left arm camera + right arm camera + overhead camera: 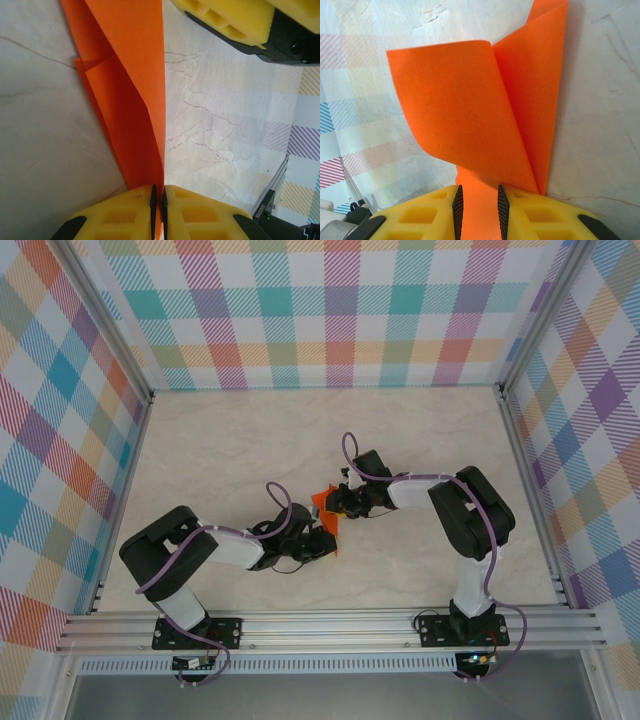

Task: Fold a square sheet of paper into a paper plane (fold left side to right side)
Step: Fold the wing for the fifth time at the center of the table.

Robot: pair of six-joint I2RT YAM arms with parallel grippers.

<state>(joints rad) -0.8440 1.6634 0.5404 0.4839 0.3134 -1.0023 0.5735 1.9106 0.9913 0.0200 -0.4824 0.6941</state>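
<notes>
The square sheet of paper point(320, 502), bright orange, is folded into loose flaps and hangs between my two grippers at the middle of the table. In the left wrist view the paper point(132, 95) runs as a long creased strip down into my left gripper point(159, 202), which is shut on its lower edge. In the right wrist view a flap of the paper point(465, 110) curls up and over. A strip of it fills the gap in my right gripper point(480, 207), whose jaws stand a little apart. From above, the left gripper point(322, 543) sits just below the right gripper point(338, 503).
The table point(250, 440) is pale marble-patterned, with plaid walls point(330, 310) on three sides. An aluminium rail point(330, 625) runs along the near edge at the arm bases. One yellow finger of the right gripper point(230, 20) is close above the left one.
</notes>
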